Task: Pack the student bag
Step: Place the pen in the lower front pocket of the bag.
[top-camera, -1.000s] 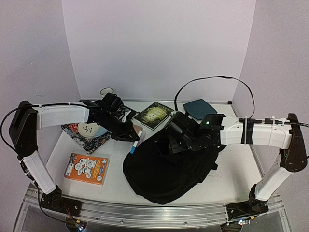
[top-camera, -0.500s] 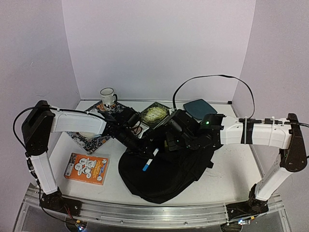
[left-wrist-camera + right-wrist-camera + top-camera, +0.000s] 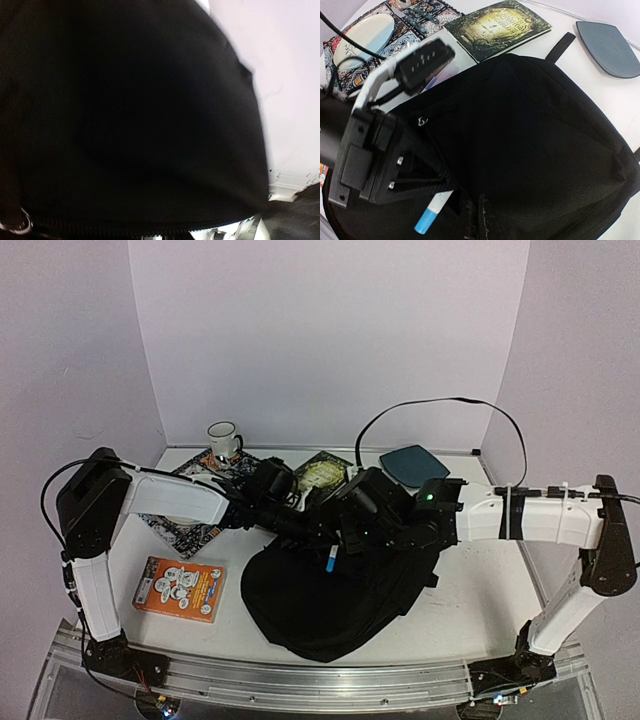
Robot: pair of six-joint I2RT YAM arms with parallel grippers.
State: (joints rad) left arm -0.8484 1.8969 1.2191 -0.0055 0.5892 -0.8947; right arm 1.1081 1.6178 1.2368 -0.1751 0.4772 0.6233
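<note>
Black student bag (image 3: 335,612), blue-white pen (image 3: 432,213) at its opening, in left hand (image 3: 442,188)

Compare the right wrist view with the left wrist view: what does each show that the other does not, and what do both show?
Only the right wrist view shows the green book, the teal pad, the patterned mat and a blue-tipped pen. Only the left wrist view shows a metal ring in its bottom left corner, seen close up. Both show the black bag, which fills most of the left wrist view.
</note>
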